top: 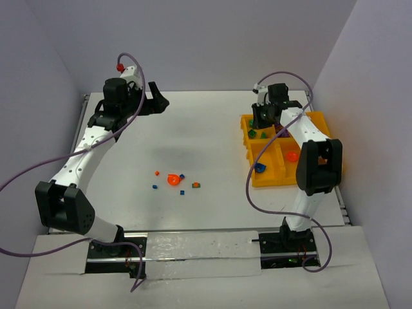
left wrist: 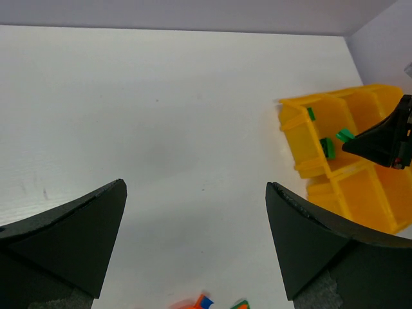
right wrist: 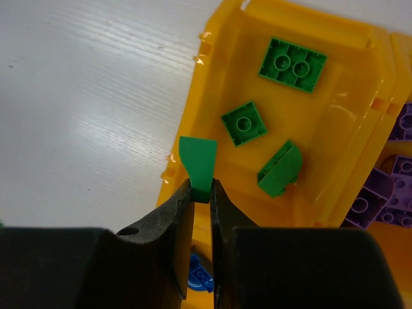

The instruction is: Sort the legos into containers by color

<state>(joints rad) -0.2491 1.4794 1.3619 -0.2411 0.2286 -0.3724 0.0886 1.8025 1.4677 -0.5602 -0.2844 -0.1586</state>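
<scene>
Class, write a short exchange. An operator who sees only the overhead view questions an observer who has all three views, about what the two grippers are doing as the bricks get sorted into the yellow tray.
Operator: From overhead, the right gripper is at the tray. Is it holding anything?
Observer: Yes. The right wrist view shows a flat green piece pinched between its fingers, above the tray's wall.
Operator: What lies in the compartment beyond that wall?
Observer: Three green bricks, nothing of another colour.
Operator: And the other arm?
Observer: The left wrist view shows the left gripper wide open, with nothing between its fingers.
</scene>
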